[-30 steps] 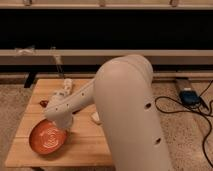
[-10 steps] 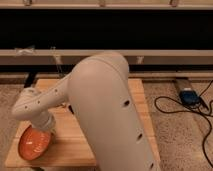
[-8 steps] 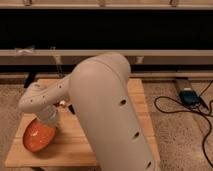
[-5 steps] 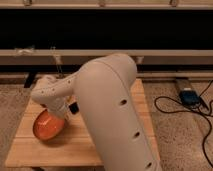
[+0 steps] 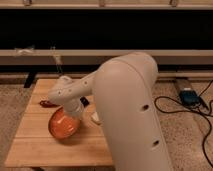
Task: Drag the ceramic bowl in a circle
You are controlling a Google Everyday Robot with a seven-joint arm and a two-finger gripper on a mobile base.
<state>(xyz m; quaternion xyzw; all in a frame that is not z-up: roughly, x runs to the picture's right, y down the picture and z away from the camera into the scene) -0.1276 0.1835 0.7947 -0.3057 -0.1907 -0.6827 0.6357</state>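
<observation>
The ceramic bowl (image 5: pixel 63 125) is a round, glossy orange-red bowl on the wooden table (image 5: pixel 35 145), left of centre. My white arm reaches over from the right and ends at the bowl's upper right rim. The gripper (image 5: pixel 73 112) is down at that rim, mostly hidden by the wrist. The arm covers the bowl's right edge.
A small pale block (image 5: pixel 95 118) lies just right of the bowl, next to the arm. A dark red item (image 5: pixel 46 103) lies at the table's back left. A thin stand (image 5: pixel 57 65) rises behind the table. A blue device (image 5: pixel 189 96) and cables lie on the floor at right.
The bowl has been dragged from the table's front left toward the right and a little back. The arm's wrist moved right with it.
</observation>
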